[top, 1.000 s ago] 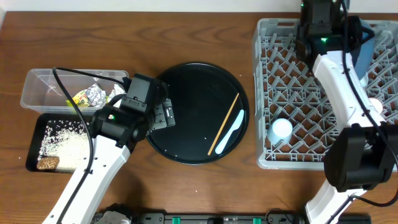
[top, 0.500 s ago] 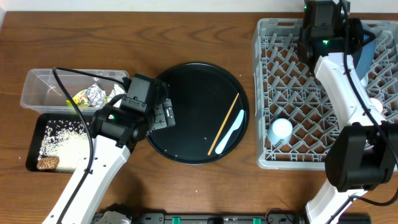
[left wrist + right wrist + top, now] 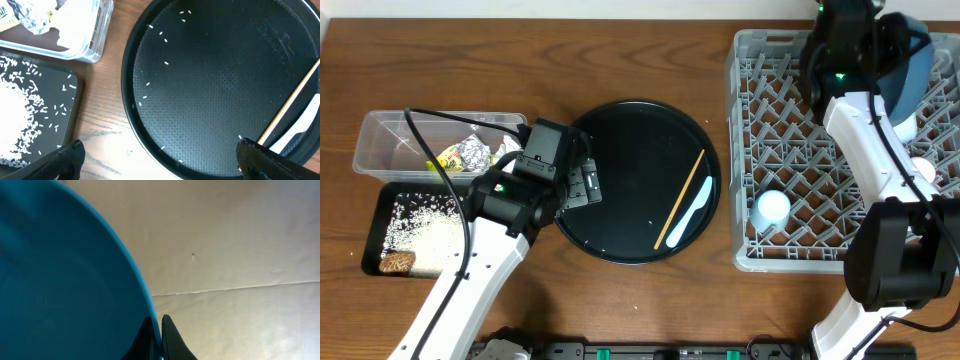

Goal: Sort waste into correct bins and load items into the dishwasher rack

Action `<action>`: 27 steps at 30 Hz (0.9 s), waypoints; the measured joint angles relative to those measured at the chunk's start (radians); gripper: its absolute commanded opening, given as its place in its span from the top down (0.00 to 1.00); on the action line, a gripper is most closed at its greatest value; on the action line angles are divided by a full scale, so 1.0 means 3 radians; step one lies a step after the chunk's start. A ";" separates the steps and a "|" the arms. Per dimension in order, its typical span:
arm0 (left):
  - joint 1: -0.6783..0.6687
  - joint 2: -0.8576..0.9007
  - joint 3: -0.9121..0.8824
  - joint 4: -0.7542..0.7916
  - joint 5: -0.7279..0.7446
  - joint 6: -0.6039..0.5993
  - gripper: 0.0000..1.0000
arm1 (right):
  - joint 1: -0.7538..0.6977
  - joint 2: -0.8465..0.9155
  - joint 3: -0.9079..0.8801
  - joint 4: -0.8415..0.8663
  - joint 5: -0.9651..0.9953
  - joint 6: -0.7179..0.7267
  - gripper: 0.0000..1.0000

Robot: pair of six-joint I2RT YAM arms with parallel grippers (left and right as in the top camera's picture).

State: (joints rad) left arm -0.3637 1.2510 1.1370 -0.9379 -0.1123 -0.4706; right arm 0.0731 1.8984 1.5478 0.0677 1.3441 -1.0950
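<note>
Looking from overhead, my right pincer is pinching the rim of the dark blue plate, held over the 1 o'clock corner of the dishwasher rack. A light blue cup sits in the rack near 7 o'clock. My left pincer is spread wide at the 9 o'clock rim of the round black tray, which carries the chopstick and white knife toward 4 o'clock.

From my left wrist, both fingers stand far apart, holding nothing. Rice grains lie in the shallow black tray at 9 o'clock.

From my right wrist, the fingers clamp the plate's edge at 6 o'clock.
</note>
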 measured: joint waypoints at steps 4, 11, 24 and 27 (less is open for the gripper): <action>0.0000 0.0000 0.0000 0.0000 0.0000 0.0000 0.02 | 0.0000 0.0000 0.0000 -0.0127 0.0027 -0.0281 0.99; 0.0000 0.0000 0.0000 0.0003 0.0000 0.0000 0.02 | 0.0004 0.0000 -0.0022 -0.0692 -0.0031 -0.0278 0.99; 0.0000 0.0000 0.0000 -0.0001 0.0000 0.0001 0.02 | 0.0074 -0.0031 -0.0275 -0.0697 -0.0088 -0.0253 0.99; 0.0000 0.0000 0.0000 -0.0001 0.0000 0.0001 0.02 | 0.0095 -0.0067 -0.0346 -0.0682 -0.0065 -0.0267 0.99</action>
State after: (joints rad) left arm -0.3637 1.2510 1.1370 -0.9382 -0.1123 -0.4702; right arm 0.1017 1.8782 1.4441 -0.1368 1.3247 -1.1751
